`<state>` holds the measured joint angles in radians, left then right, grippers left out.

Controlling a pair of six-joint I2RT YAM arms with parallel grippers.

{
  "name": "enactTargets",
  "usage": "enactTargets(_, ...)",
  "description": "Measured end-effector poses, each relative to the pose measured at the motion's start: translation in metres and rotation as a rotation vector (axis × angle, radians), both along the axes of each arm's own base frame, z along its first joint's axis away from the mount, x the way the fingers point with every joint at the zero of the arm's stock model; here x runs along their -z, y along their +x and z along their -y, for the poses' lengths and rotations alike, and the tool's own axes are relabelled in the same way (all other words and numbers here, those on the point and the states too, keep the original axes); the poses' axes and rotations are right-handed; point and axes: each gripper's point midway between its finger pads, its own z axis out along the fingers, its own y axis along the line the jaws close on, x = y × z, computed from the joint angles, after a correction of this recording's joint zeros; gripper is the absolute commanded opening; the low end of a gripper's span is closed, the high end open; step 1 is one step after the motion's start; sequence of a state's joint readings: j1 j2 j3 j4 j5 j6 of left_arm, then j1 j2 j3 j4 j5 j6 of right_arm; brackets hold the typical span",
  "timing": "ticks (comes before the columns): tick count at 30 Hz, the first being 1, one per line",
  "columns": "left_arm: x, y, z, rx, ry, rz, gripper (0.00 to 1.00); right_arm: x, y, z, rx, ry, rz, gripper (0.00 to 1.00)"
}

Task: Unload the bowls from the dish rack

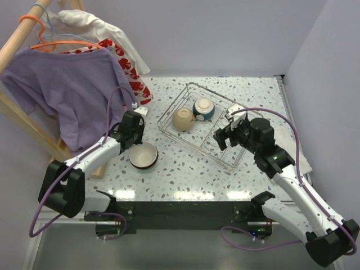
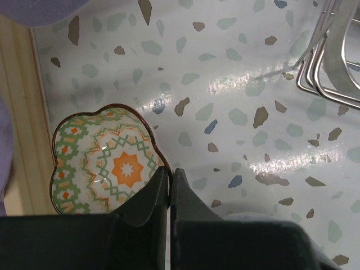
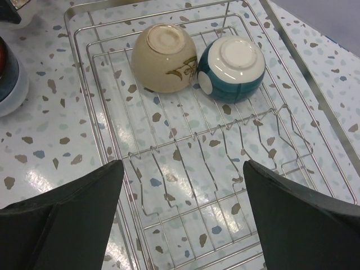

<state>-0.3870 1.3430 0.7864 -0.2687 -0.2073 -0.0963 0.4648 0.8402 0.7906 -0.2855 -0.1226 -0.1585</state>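
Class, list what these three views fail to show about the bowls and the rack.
Right wrist: insides of the tan bowl and teal bowl, both base-up in the rack.
Right wrist: another bowl, mostly cut off by the left edge; which one is unclear.
Left wrist: near rim of the patterned bowl, behind the shut left jaws.
Left wrist: the rack, only a corner inside the top-right edge.

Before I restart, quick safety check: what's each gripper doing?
Left gripper: shut, holding the patterned bowl.
Right gripper: open, empty, above the dish rack.
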Motion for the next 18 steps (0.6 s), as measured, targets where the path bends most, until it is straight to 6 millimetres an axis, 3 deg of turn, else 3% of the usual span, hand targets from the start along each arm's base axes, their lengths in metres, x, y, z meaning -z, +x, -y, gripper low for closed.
enactTargets(12,0.029,0.021,0.006,-0.059,-0.017,-0.042,0.0,0.0,0.0,0.0,-0.001,-0.002,0.002,0.91)
enactTargets(18,0.025,0.022,0.005,-0.083,-0.027,-0.028,0.11,0.002,0.0,0.0,-0.002,-0.006,0.0,0.92)
